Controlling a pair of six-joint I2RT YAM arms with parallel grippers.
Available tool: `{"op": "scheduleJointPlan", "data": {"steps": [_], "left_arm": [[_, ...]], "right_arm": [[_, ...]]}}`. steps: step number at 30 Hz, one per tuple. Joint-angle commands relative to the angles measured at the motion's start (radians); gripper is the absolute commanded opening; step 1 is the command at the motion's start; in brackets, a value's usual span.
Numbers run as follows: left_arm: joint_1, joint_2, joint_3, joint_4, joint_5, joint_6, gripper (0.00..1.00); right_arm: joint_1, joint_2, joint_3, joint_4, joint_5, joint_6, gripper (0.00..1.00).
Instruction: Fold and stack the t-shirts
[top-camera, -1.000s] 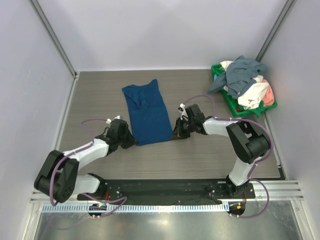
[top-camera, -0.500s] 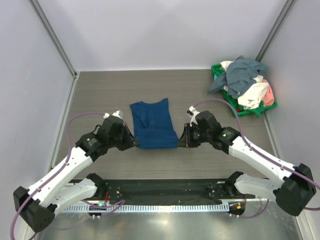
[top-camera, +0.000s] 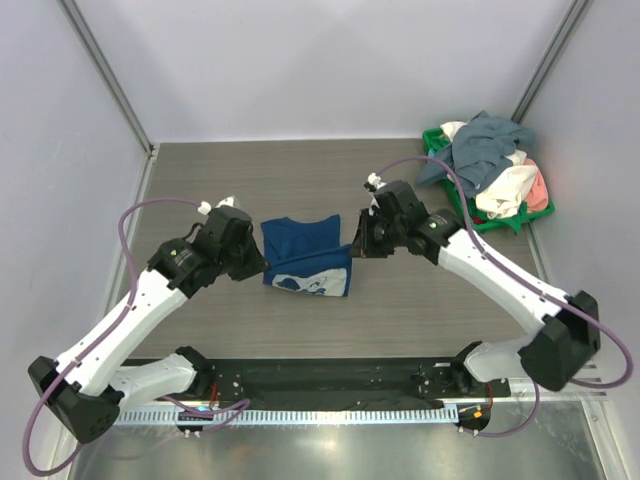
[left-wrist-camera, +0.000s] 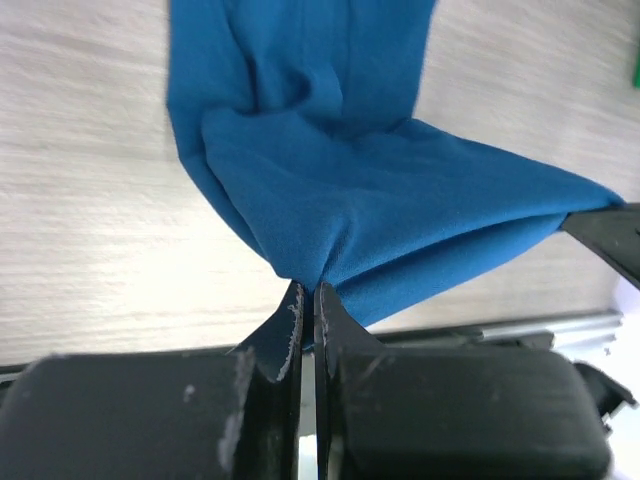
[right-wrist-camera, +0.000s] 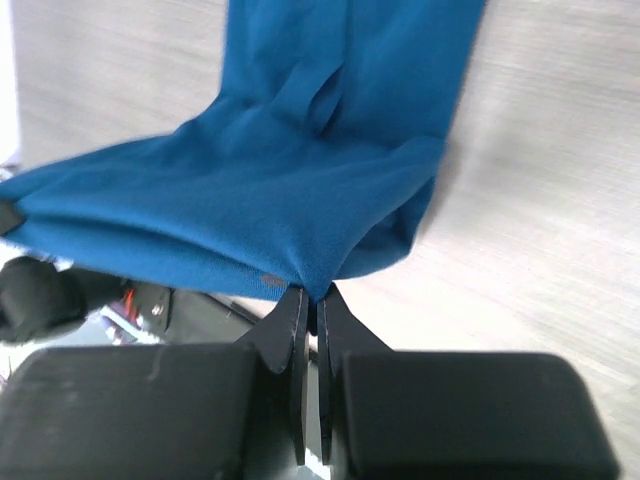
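We are mid-fold on the blue t-shirt, its near hem lifted above the tabletop left of the green basket, left fingers and right fingers each clenched on a corner, while the other t-shirts lie heaped in that basket, nothing stacked

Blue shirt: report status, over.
Left gripper shut on blue shirt near-left corner, right gripper on near-right. Near edge raised over the table, white print showing. Nothing in the way; other shirts heaped in green basket, far right.
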Motion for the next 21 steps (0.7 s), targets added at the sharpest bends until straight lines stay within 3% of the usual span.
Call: {"op": "scheduleJointPlan", "data": {"steps": [1,4,13,21], "left_arm": [[0.029,0.04,0.083,-0.033,-0.101,0.049,0.0],[0.086,0.091,0.125,-0.024,-0.095,0.088,0.0],[0.348,0.302,0.175,0.104,0.094,0.207,0.0],[0.442,0.592,0.324,0.174,0.229,0.258,0.0]], "right_arm": [[-0.061,0.092,0.12,-0.04,0.045,-0.086,0.01],[-0.09,0.177,0.206,-0.043,0.036,-0.12,0.01],[-0.184,0.428,0.407,-0.06,-0.054,-0.163,0.01],[-0.234,0.637,0.597,-0.076,-0.096,-0.179,0.01]]}}
